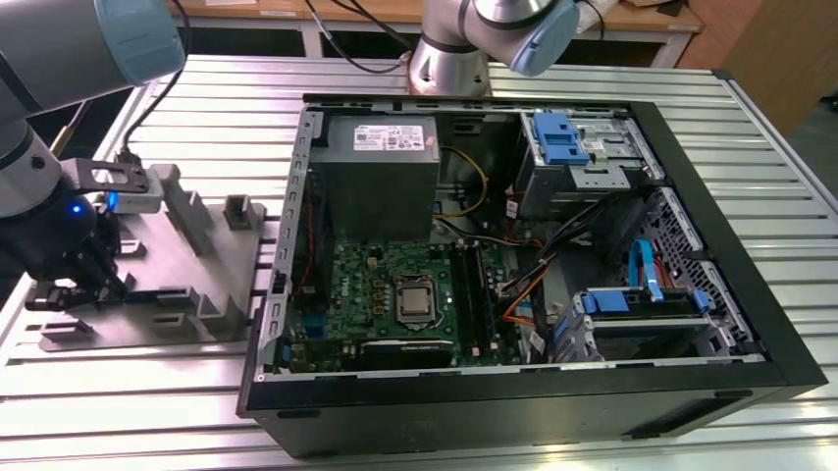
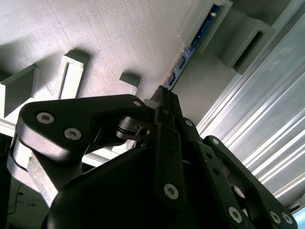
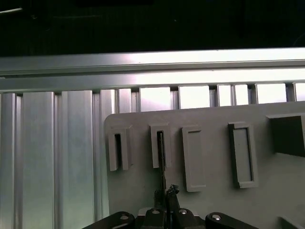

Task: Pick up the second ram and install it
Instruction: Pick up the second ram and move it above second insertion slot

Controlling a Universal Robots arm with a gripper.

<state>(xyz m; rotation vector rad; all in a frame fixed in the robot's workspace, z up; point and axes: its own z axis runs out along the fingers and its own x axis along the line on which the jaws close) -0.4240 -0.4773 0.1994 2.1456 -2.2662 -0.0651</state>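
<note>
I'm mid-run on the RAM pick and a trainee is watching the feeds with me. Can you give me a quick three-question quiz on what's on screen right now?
1. True or false: the long, narrow dark blue-green RAM stick stands on edge in a slot of the flat grey plastic holder tray.
2. Multiple choice: the black gripper is closest to A) the grey power-supply box, B) one end of the RAM stick, C) the blue drive cage.
3. Fill in: in the exterior view, the holder tray lies to that view's ____ of the open black computer case.

Key: 1 true; 2 B; 3 left.
</note>
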